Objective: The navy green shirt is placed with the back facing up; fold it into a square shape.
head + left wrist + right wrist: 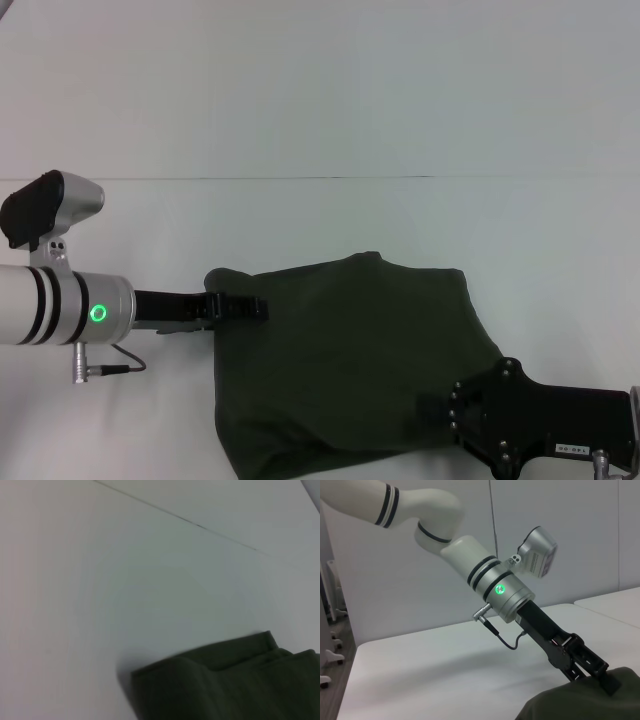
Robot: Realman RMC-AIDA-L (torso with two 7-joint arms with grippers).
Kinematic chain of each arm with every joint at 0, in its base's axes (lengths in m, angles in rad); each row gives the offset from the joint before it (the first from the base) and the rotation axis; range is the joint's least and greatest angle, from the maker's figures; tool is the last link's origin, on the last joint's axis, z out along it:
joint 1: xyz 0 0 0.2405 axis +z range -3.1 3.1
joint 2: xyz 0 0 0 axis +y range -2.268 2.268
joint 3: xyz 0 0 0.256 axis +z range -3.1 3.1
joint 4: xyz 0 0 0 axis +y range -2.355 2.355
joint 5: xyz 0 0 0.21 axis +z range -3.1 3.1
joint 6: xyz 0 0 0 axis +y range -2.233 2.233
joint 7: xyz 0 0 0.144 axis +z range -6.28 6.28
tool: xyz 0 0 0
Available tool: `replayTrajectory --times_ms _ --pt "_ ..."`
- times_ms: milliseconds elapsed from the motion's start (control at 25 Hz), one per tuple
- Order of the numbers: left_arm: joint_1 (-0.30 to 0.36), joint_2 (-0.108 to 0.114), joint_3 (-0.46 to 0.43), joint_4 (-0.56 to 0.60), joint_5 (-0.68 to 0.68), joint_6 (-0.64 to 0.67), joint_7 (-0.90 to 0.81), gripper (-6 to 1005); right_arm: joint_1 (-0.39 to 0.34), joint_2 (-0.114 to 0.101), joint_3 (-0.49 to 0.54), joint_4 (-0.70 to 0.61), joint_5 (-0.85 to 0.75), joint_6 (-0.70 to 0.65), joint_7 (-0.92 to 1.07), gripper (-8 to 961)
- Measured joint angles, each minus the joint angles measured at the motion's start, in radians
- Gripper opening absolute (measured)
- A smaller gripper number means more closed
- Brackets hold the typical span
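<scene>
The navy green shirt (350,350) lies bunched and partly folded on the white table, at the front and middle right of the head view. My left gripper (258,308) reaches in from the left and is open at the shirt's upper left edge. The right wrist view shows it (610,682) at the cloth (580,702) low on the table. My right gripper (432,412) comes in from the front right and lies over the shirt's lower right part. A folded edge of the shirt (225,685) shows in the left wrist view.
The white table (300,120) stretches bare behind and to the left of the shirt, with a thin seam line (320,178) across it. The shirt's lower hem runs to the front edge of the head view.
</scene>
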Motion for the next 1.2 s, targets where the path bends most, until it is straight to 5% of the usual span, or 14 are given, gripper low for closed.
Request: replayTrajectory --times_ms 360,1000,1200 --pt "0.004 -0.001 0.003 0.003 0.000 -0.002 0.032 805 -0.003 0.000 0.000 0.000 0.001 -0.002 0.000 0" --pt "0.000 0.001 0.001 0.006 -0.004 -0.001 0.079 113 0.000 0.000 0.000 0.000 0.005 -0.009 0.000 -1" --pt "0.000 0.010 -0.004 0.007 -0.005 -0.014 0.090 84 0.002 0.000 0.003 0.000 0.006 -0.009 0.000 9"
